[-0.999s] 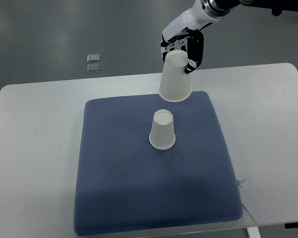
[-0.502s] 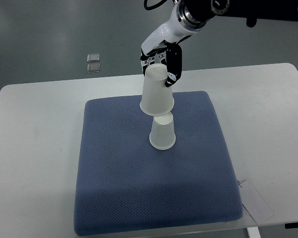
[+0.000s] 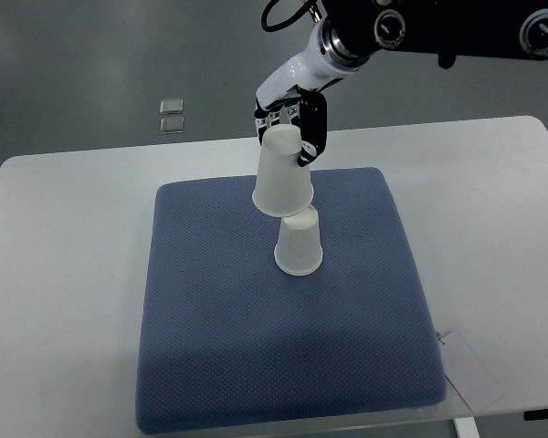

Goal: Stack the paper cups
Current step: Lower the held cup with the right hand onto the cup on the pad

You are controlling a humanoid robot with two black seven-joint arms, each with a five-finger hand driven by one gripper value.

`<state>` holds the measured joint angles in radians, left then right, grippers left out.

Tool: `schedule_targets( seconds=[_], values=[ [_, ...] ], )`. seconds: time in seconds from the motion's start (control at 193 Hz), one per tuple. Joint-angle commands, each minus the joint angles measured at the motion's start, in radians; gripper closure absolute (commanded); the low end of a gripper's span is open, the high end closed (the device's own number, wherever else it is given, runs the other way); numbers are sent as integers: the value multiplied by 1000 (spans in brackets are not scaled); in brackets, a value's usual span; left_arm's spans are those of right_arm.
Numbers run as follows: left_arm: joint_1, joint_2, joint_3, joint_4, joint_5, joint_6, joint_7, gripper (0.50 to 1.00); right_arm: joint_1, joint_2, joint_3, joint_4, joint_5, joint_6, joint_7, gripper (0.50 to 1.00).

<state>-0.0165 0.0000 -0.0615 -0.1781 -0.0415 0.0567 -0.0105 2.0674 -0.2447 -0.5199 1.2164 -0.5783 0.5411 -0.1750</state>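
A white paper cup (image 3: 299,243) stands upside down on the blue mat (image 3: 219,319), near its middle. My right hand (image 3: 289,128) comes in from the upper right and is shut on a second white paper cup (image 3: 281,176), held upside down. The held cup hangs in the air, and in this view its rim overlaps the upper left of the standing cup's top. The left arm does not show.
The mat lies on a white table (image 3: 64,274). A white card (image 3: 470,370) lies at the table's front right edge. Two small clear squares (image 3: 172,115) lie on the floor beyond the table.
My right hand has carried the held cup left and toward the standing cup, from beyond the mat's far edge to just over the standing cup's top.
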Motion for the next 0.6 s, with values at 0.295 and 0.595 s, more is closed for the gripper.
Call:
schedule_targets(
  seconds=[0.295,0.595],
  values=[
    [1,0,-1,0,0,0,0,500,-24,-13,-9,0,-5,-18,0,897],
    [1,0,-3,0,0,0,0,500,-44,-18,-12,0,-12,-20,0,897]
  ],
)
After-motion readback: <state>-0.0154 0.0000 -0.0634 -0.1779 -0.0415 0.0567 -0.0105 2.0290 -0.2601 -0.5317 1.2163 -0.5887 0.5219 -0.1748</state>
